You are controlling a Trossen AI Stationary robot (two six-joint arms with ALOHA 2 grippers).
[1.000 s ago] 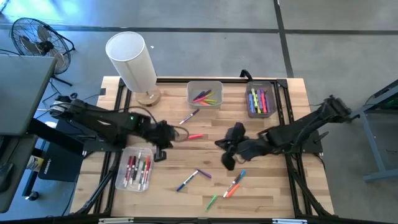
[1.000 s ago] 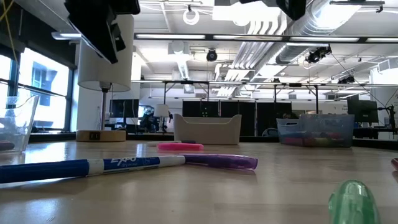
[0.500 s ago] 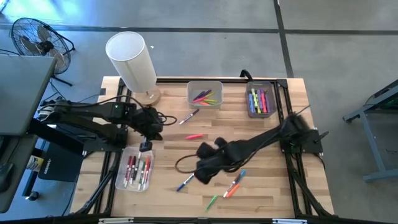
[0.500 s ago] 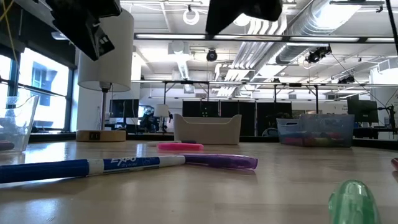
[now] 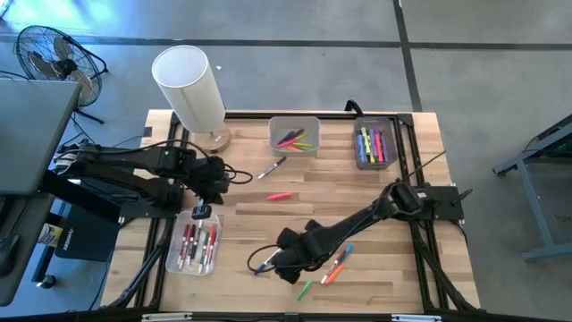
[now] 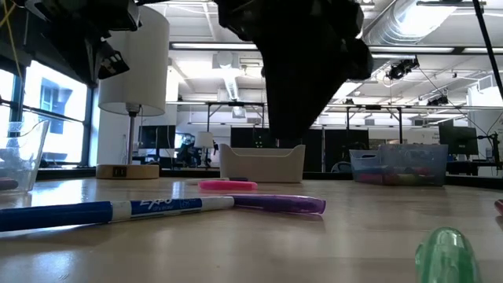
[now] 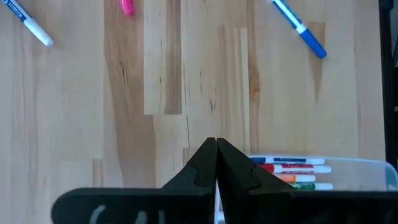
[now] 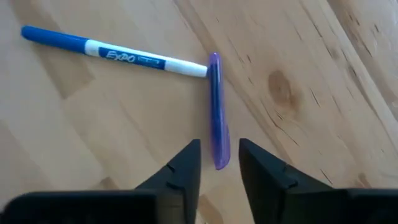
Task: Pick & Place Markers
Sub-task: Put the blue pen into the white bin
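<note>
Swinging toward the table's near edge, the right gripper [image 8: 217,163] hung open astride the purple marker [image 8: 216,109], fingers flanking its long axis; left gripper [image 7: 216,155] stayed closed.

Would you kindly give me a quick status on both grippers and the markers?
Right gripper open, straddling the purple marker. Left gripper shut, empty, by the near-left bin. Blue marker touches the purple one's tip.

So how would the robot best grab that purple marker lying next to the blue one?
Probably around the middle of its barrel, coming straight down from above. The purple marker lies flat on the table, a thin straight stick, so fingers should close across its width. One end touches the blue marker, so the middle or the free end is safer. The right gripper already hangs open over that free end.
</note>
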